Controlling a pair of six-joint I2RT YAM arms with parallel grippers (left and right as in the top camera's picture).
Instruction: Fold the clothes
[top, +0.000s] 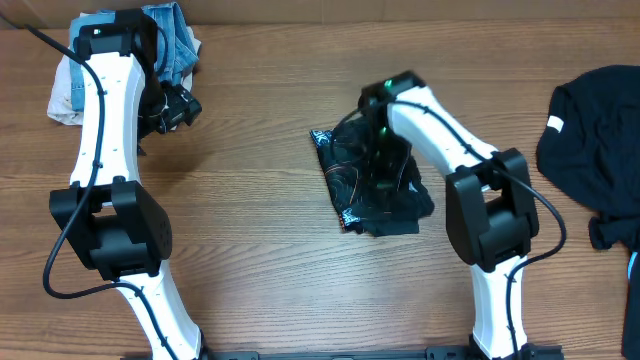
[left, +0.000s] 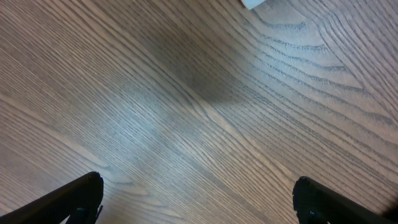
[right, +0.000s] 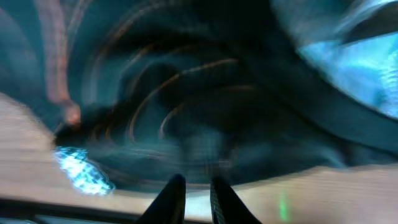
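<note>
The clothes, a black jersey with fine orange lines, lie crumpled at the table's middle. My right gripper is down on its lower part, and fabric rises in a peak toward it. In the blurred right wrist view the fingers stand almost together, with only a narrow slit between them. The right gripper has its tips at the dark cloth of the clothes, pinching a thin fold. My left gripper hovers at the far left, away from the jersey. The left gripper is open wide over bare wood.
A pile of blue denim and white cloth lies at the back left, behind the left arm. A large black garment lies at the right edge. A white corner shows at the top of the left wrist view.
</note>
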